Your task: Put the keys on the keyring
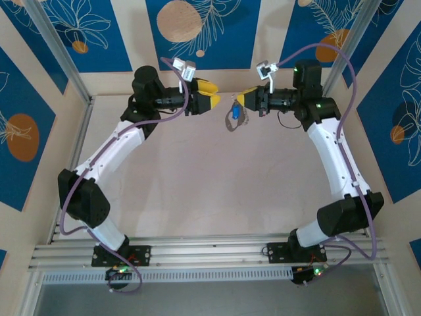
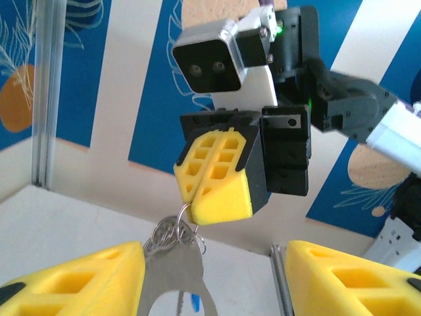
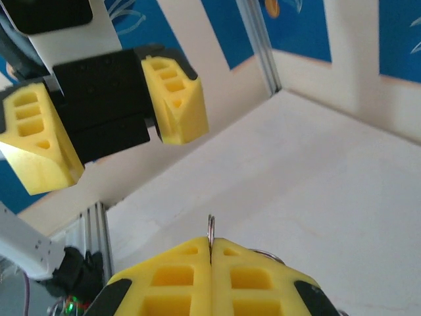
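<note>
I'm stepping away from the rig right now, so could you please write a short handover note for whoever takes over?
Left gripper: open, empty, facing the right one.
Right gripper: shut on the thin wire ring atop the keyring, holding it above the table.
Key: hangs with the keyring beneath the right gripper.
Done: key appears to be on the keyring, though the threading is too small to confirm.
Left: check that, then set it down.

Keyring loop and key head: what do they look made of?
The keyring looks like matte grey metal, probably: a thin flat band with a soft sheen. The key head looks like plastic, going by its solid bright blue; too small to confirm.
</note>
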{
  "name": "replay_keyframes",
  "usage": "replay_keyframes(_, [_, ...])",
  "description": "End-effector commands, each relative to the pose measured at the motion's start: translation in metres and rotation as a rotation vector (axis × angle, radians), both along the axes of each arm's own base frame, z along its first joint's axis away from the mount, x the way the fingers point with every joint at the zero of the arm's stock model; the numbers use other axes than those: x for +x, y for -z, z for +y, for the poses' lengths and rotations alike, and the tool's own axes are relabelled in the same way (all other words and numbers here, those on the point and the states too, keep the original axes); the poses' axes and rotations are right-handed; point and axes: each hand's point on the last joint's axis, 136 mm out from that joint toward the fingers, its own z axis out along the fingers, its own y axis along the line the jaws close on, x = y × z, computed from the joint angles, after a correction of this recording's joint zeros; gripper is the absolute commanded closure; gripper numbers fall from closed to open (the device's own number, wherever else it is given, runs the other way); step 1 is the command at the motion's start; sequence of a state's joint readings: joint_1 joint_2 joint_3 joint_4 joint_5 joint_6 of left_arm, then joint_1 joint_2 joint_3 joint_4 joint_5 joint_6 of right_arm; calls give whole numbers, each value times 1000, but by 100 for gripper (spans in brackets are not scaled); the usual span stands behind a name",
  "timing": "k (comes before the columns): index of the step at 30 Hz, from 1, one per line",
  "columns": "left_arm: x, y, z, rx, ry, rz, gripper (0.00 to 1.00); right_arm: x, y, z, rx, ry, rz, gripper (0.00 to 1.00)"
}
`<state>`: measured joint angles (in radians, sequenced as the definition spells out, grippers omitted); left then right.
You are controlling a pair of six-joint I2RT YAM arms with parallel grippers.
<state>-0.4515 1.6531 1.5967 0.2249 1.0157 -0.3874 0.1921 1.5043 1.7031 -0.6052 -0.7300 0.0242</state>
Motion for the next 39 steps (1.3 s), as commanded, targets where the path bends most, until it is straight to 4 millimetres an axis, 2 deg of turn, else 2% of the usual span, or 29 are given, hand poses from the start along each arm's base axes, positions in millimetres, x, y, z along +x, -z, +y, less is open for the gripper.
replay_keyframes(1, [-11, 1, 4, 61, 47, -29, 40, -22, 10, 8, -75, -79, 29, 100])
replay_keyframes(9, [-18, 15, 4, 121, 96, -5, 39, -34, 15, 26, -136, -166, 33, 100])
replay_keyframes(14, [-18, 21, 3, 140, 111, 8, 49, -39, 15, 32, -139, -194, 27, 100])
replay_keyframes(19, [-19, 25, 2, 147, 128, 16, 54, -41, 14, 34, -138, -201, 26, 100])
replay_keyframes(26, [-18, 33, 1, 158, 146, 35, 55, -42, 12, 33, -138, -204, 16, 100])
replay_keyframes(39, [-25, 37, -6, 156, 193, 50, 54, -43, 7, 35, -117, -213, 5, 100])
